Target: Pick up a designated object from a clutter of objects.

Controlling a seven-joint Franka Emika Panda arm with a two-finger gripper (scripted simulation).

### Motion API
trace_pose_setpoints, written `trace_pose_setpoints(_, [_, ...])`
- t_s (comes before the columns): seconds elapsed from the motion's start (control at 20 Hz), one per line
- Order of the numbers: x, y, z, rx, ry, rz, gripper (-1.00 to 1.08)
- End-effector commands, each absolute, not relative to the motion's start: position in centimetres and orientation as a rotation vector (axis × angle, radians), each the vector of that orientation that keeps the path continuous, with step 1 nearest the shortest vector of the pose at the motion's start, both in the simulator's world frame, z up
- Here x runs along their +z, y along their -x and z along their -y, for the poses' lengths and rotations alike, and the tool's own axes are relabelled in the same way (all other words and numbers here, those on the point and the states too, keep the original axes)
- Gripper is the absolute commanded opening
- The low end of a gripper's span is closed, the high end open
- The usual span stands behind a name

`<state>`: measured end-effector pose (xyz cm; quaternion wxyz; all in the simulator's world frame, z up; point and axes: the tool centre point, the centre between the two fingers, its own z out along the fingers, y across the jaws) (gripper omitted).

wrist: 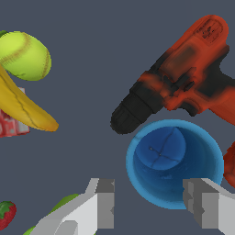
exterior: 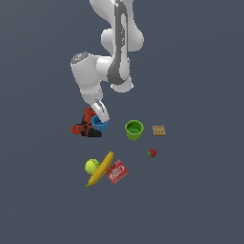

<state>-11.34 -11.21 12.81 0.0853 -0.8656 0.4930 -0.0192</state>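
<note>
A flat, dark grey floor (exterior: pixel 200 200) fills the exterior view, with nothing behind it. The white arm (exterior: pixel 114 52) reaches down from above, and its gripper (exterior: pixel 101 116) hangs right over the blue cup (exterior: pixel 100 125), whose rim shows just below the fingertips. The red and black drill (exterior: pixel 85 127) lies against the cup on the side toward the exterior view's left, crowding it closely. Well apart from the gripper toward the exterior view's right stands the green cup (exterior: pixel 134 129), open end up, with the tan block (exterior: pixel 159 130) beyond it. Nearer the camera lie the strawberry (exterior: pixel 151 153), the red packet (exterior: pixel 116 172), the banana (exterior: pixel 101 168) and the yellow-green ball (exterior: pixel 91 166), the ball touching the banana.

In the wrist view the same grey floor (wrist: pixel 87 92) lies below. The gripper (wrist: pixel 149 206) is spread wide, holding nothing, and the two grey fingers (wrist: pixel 104 202) straddle part of the blue cup's (wrist: pixel 174 163) round rim. The cup is smooth, tapered and hollow, its darker base visible inside. The drill (wrist: pixel 183 78) has a blocky body and a dark, blunt chuck that points at the cup's rim, almost touching it. Farther off sit the stitched ball (wrist: pixel 25 55), the curved banana (wrist: pixel 23 108), a corner of the packet (wrist: pixel 10 126), the strawberry (wrist: pixel 6 213) and an edge of the green cup (wrist: pixel 64 204).
</note>
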Motion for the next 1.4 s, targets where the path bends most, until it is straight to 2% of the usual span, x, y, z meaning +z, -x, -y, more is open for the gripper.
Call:
trace_pose_setpoints(0.0, [11.8, 12.9, 12.1, -0.063, 2.523, -1.580, 0.28])
trace_pose_setpoints(0.45, [9.8, 16.2, 13.7, -0.073, 2.404, -1.790, 0.28])
trace_pose_setpoints(1.35, [8.5, 17.7, 13.0, -0.035, 2.413, -1.808, 0.28])
